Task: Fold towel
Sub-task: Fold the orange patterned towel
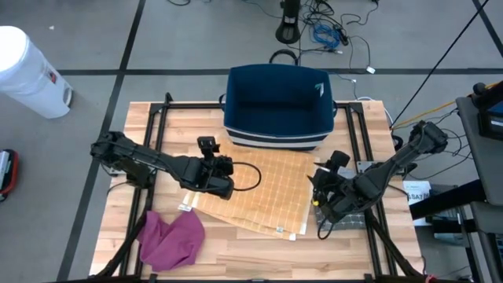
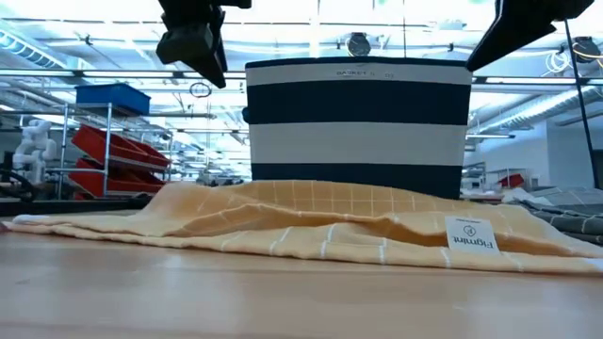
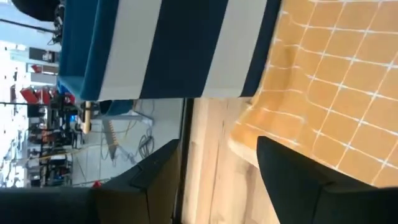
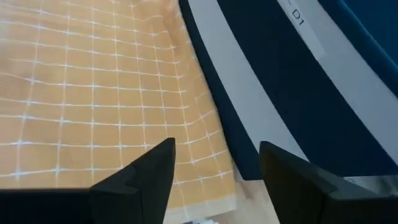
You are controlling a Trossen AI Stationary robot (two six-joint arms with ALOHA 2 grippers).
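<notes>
Orange grid towel [image 1: 255, 191] lies spread on bench [image 1: 251, 259], in front of striped basket [image 1: 279, 110], long axis left-to-right. Your left gripper [image 1: 226, 186] hangs over towel's left edge, right gripper [image 1: 321, 195] over right edge; both fingers parted, holding nothing. Arms equally near.

Bright, even light is pouring down from overhead, and my arms are casting only soft, faint shadows on the wooden table [image 1: 259, 251]. In the low view, the ceiling strips in the far room are glaring white and washing out the background, which is sitting slightly out of focus. Through my left wrist camera, the orange towel [image 3: 336, 81] is looking fairly sharp.
</notes>
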